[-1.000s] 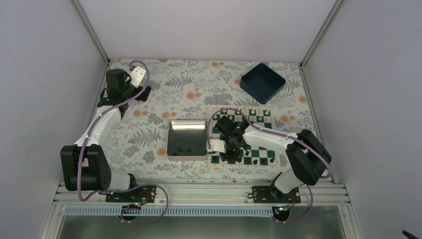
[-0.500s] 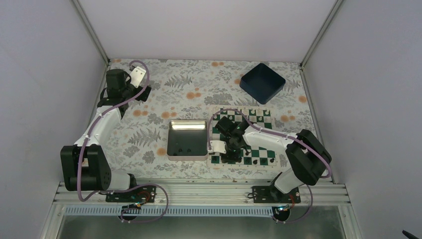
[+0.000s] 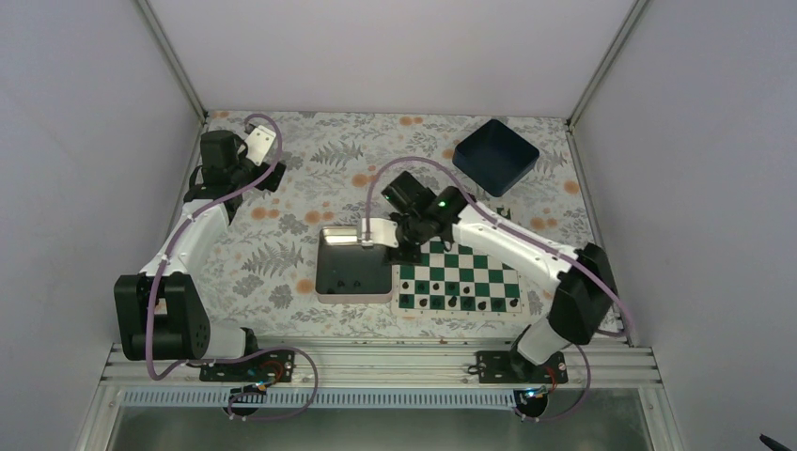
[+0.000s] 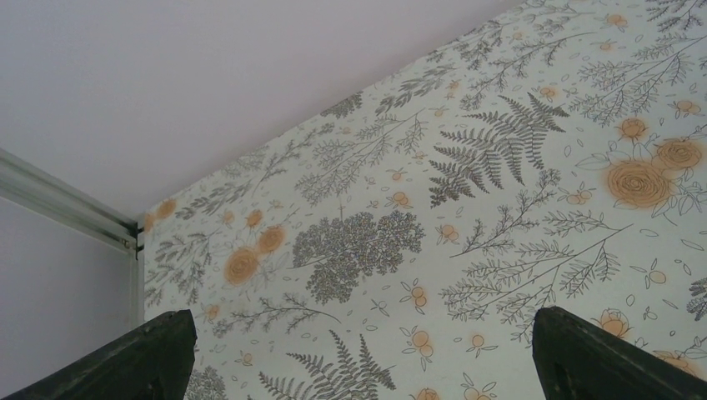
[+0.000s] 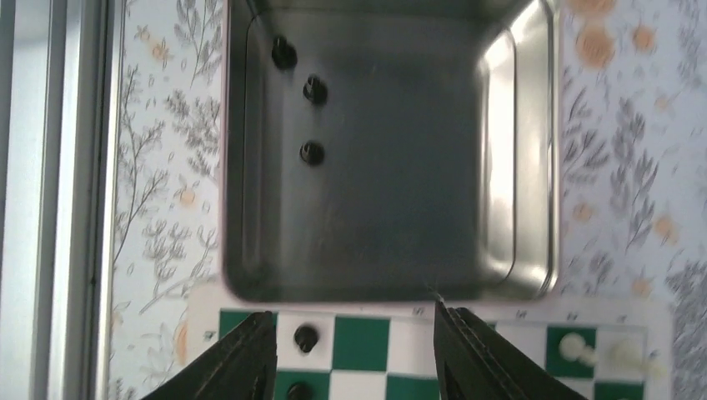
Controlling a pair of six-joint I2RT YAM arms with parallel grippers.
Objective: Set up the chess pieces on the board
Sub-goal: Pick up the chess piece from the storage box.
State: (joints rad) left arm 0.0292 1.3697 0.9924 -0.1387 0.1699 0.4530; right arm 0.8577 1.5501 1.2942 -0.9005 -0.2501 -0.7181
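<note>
The green and white board [image 3: 470, 272] lies right of centre. Several black chess pieces [image 3: 451, 303] stand along its near row. My right gripper [image 3: 404, 250] is open and empty, above the board's left edge beside the silver tin [image 3: 325, 282]. In the right wrist view its open gripper [image 5: 352, 325] is over the board [image 5: 358, 342], with one black piece [image 5: 306, 337] between the fingers' line and a second below it. Three black pieces [image 5: 311, 152] lie in the tin [image 5: 517, 167]. My left gripper [image 3: 261, 177] is open and empty at the far left; it also shows in the left wrist view [image 4: 358, 350].
A dark blue bin [image 3: 495, 156] stands at the back right. White pieces [image 5: 575, 348] stand on the board's far side. The flowered cloth [image 4: 467, 208] covers the table. Walls close in the left, back and right.
My right gripper has risen from the board's near-left squares and moved back and left, to the board's edge by the tin. The left arm has not moved.
</note>
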